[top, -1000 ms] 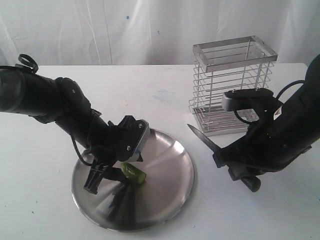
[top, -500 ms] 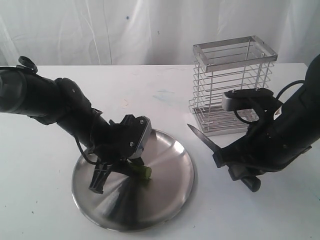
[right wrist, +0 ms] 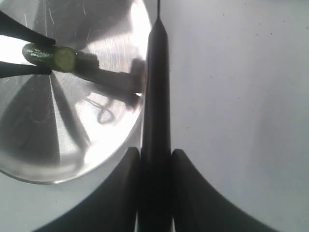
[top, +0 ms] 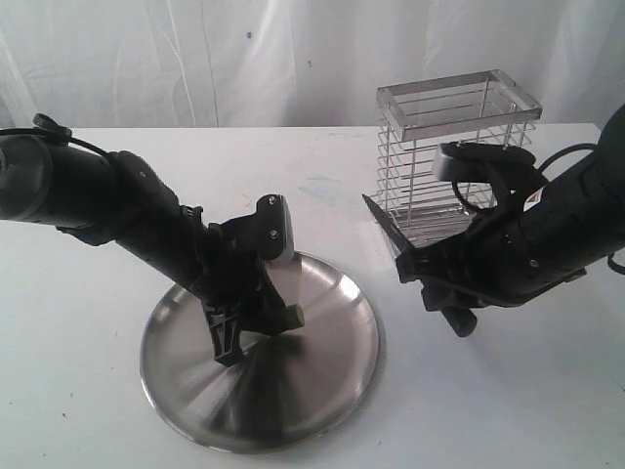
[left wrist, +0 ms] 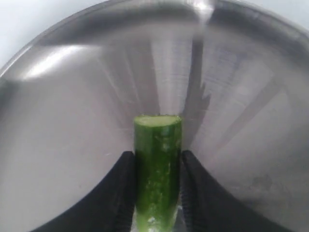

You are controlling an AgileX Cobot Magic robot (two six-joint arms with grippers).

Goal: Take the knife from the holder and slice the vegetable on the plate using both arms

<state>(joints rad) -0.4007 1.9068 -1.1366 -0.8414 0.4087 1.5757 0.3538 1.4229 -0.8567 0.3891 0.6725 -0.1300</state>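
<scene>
The steel plate (top: 332, 376) lies front and centre on the white table. My left gripper (top: 266, 320) is shut on the small green cucumber (top: 291, 316) and holds it over the plate; its cut end (left wrist: 158, 121) sticks out past the black fingers (left wrist: 120, 181). My right gripper (top: 415, 272) is shut on the knife's black handle (right wrist: 157, 96), between the plate and the wire holder (top: 451, 161). The blade (top: 383, 222) points up and to the left, off the plate's right rim. From the right wrist, the cucumber (right wrist: 53, 57) shows left of the knife.
The empty chrome holder stands at the back right, just behind my right arm (top: 547, 234). A white curtain hangs behind the table. Bare white tabletop (top: 293, 171) lies behind the plate and in front of the right arm.
My left gripper turned and shifted right over the plate, carrying the cucumber a little away from the plate's middle. My right arm moved left and up with the knife, its blade now farther from the plate.
</scene>
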